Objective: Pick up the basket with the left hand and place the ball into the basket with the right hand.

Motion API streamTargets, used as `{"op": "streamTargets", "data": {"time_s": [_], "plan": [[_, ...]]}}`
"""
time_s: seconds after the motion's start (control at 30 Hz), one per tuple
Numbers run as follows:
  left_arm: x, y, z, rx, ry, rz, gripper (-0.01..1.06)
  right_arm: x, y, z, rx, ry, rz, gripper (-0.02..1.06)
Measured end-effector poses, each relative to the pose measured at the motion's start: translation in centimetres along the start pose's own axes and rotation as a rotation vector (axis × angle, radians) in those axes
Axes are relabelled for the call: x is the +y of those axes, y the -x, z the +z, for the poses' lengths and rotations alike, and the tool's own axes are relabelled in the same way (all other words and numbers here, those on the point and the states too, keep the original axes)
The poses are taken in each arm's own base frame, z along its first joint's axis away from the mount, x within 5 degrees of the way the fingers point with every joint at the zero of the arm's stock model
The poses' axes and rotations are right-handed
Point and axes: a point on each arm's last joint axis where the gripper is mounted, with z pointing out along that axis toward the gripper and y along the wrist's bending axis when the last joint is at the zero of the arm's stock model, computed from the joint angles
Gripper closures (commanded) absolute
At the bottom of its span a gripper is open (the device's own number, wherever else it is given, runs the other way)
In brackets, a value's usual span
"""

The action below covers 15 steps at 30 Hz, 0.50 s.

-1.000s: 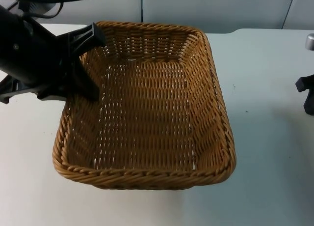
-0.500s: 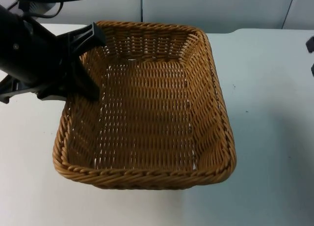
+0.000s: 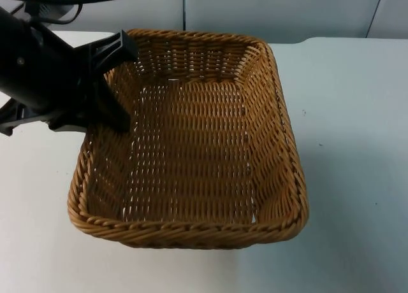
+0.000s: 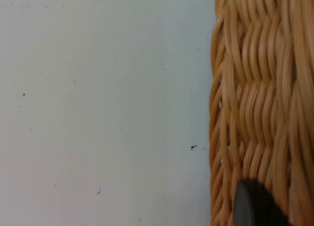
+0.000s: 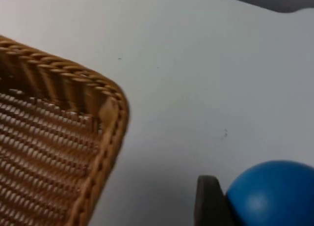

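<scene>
The woven wicker basket (image 3: 191,229) takes up the middle of the top view and has nothing in it. My left gripper (image 3: 120,83) is shut on its left wall near the far corner, one finger inside and one outside. In the left wrist view the basket wall (image 4: 255,88) runs beside my black fingertip (image 4: 252,206). A blue ball (image 5: 272,186) sits against the black fingertip (image 5: 208,201) of my right gripper (image 5: 260,206), which is shut on it. From there the basket's corner rim (image 5: 110,108) lies off to the side of the ball, over the white table.
The white table (image 3: 357,146) spreads to the right of the basket, with more of it bare on the left (image 4: 98,88). A grey partition wall (image 3: 274,9) closes off the far edge.
My right gripper, at the top view's right edge a second ago, has left that view. The basket's near edge has shifted slightly towards the camera. The left arm holds still.
</scene>
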Motion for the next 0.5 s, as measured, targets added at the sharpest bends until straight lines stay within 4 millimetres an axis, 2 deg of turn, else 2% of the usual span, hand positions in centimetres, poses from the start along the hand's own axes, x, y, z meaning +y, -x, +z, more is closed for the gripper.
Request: {"op": "streamTargets", "data": {"time_s": [0.03, 0.2, 0.23, 0.33, 0.37, 0.5], "plan": [[0.0, 0.0, 0.0, 0.0, 0.0, 0.0, 1.05, 0.0, 0.0, 0.0, 0.0, 0.0, 0.0, 1.05], [0.0, 0.0, 0.0, 0.001, 0.0, 0.0, 1.05, 5.3, 0.1, -0.5, -0.008, 0.109, -0.116, 1.05], [0.0, 0.0, 0.0, 0.001, 0.0, 0.0, 1.05, 5.3, 0.1, -0.5, -0.008, 0.109, -0.116, 1.05], [0.0, 0.0, 0.0, 0.002, -0.001, 0.0, 1.05, 7.5, 0.1, -0.6, -0.014, 0.156, -0.164, 1.05], [0.0, 0.0, 0.0, 0.002, -0.001, 0.0, 1.05, 7.5, 0.1, -0.6, -0.014, 0.156, -0.164, 1.05], [0.0, 0.0, 0.0, 0.004, -0.002, 0.0, 1.05, 9.6, -0.1, -0.7, -0.024, 0.199, -0.213, 1.05]]}}
